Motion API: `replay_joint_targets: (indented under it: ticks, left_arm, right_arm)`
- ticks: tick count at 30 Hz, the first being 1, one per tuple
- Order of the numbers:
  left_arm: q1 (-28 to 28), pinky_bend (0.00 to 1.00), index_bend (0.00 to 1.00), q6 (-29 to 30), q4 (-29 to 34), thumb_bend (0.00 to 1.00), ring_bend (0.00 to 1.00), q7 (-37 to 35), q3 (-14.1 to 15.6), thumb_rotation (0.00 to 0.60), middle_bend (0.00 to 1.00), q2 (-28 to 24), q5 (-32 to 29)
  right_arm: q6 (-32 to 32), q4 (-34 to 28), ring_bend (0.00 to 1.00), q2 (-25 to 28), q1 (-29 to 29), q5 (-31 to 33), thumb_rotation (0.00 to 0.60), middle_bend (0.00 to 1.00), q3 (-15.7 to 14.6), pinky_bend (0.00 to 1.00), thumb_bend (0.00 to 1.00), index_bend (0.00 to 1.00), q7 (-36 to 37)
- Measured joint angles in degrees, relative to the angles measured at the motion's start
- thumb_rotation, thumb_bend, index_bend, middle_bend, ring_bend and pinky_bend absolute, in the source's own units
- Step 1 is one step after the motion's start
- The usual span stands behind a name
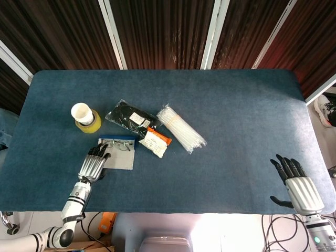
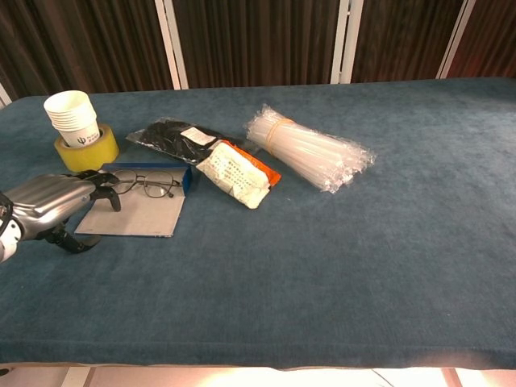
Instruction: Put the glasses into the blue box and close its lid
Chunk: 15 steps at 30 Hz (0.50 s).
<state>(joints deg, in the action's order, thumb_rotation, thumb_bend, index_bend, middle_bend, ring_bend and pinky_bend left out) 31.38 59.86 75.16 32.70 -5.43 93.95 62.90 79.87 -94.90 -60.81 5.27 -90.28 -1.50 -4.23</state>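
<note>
Left hand [image 2: 50, 201]: empty, fingers apart, fingertips at the box's near-left edge.
Right hand [image 1: 296, 184]: empty, fingers spread.
Glasses [image 2: 147, 185]: in box [image 2: 133, 216], just beyond left fingertips.

both hands empty, fingers apart: left hand [image 1: 93, 165], right hand [image 1: 295, 185]

Left hand [image 1: 93, 164] beside the open blue box [image 1: 116, 154] (glasses [image 1: 123, 144] inside), right hand [image 1: 295, 185] well apart

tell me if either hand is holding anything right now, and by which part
Nothing is held. The left hand hovers at the left edge of the blue box, beside the glasses; the right hand hovers open, far from them.
</note>
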Motion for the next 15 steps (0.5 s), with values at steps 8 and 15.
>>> replay_joint_targets:
  ticks: [8,15]
  left_arm:
    - [0.38,0.15,0.35,-0.89,1.59,0.28,0.0,2.34,0.3,0.6,0.06,-0.93,-1.65]
    - [1.06,0.16,0.35,-1.83,3.8,0.28,0.0,4.37,0.28,0.6,0.06,-2.27,-4.14]
  right_arm:
    - [-0.05,0.01,0.0,0.01,0.03,0.03,0.6,0.0,0.0,0.0,0.27,0.0,-0.01]
    - [0.03,0.01,0.0,0.02,0.01,-0.17,0.6,0.0,-0.08,0.0,0.27,0.0,-0.01]
